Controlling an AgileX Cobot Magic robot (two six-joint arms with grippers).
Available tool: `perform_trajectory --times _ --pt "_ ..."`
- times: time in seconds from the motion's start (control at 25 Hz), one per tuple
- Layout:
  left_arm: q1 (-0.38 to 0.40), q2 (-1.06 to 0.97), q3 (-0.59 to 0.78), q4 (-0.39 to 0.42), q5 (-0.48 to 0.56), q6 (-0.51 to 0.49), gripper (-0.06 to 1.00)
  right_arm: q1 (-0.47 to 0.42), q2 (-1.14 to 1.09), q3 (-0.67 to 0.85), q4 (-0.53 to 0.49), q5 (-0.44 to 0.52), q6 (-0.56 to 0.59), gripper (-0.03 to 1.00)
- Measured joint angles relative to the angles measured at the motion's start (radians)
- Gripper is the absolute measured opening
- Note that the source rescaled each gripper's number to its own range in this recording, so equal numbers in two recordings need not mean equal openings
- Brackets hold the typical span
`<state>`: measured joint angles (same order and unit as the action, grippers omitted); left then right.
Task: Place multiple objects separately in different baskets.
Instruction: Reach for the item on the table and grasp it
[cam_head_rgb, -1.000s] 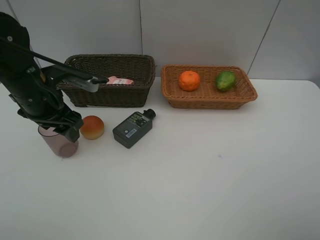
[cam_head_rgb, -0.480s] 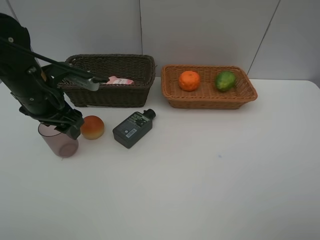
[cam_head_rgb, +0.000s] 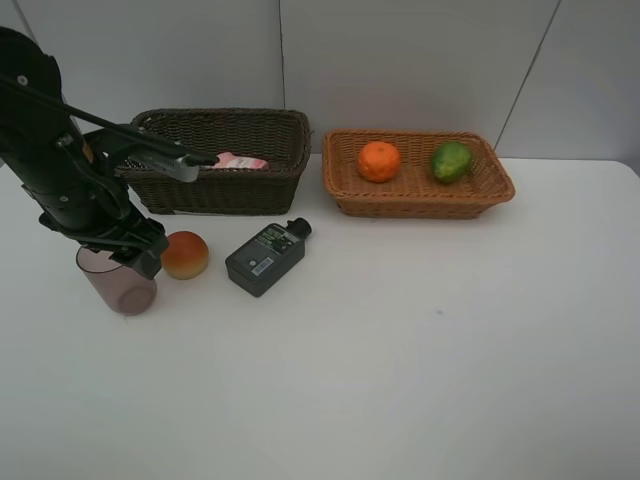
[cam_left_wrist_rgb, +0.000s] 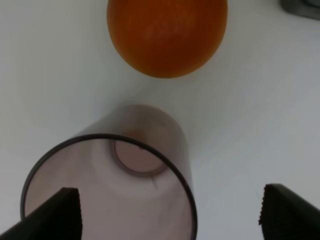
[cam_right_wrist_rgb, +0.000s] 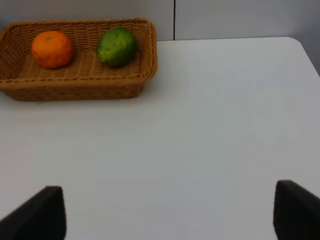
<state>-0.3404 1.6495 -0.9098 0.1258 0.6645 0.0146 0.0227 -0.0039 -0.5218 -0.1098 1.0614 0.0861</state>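
Observation:
My left gripper (cam_left_wrist_rgb: 170, 216) stands open just above the translucent mauve cup (cam_left_wrist_rgb: 115, 192), which stands upright on the table (cam_head_rgb: 118, 283). One finger (cam_left_wrist_rgb: 55, 215) sits at the cup's rim and the other is well off to the side. The peach-like fruit (cam_head_rgb: 185, 254) lies right beside the cup, and the dark grey bottle (cam_head_rgb: 265, 257) lies a little further right. A pink bottle (cam_head_rgb: 238, 161) lies in the dark brown basket (cam_head_rgb: 225, 190). The orange (cam_head_rgb: 378, 161) and the green fruit (cam_head_rgb: 451, 161) rest in the tan basket (cam_head_rgb: 415, 205). My right gripper (cam_right_wrist_rgb: 167, 215) is open and empty over bare table.
The left arm (cam_head_rgb: 60, 170) leans over the table's left side, in front of the dark basket's left end. Both baskets stand along the back wall. The white table (cam_head_rgb: 420, 350) stretches out in front and to the right.
The left arm has barely moved over the cup. Nothing else has moved.

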Motion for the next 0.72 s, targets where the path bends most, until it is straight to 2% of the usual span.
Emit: perform_trajectory --times 0.72 --pt "-0.024 0.084 0.000 0.004 -0.026 0.000 0.93 0.000 0.000 0.000 0.000 0.000 0.000 0.79"
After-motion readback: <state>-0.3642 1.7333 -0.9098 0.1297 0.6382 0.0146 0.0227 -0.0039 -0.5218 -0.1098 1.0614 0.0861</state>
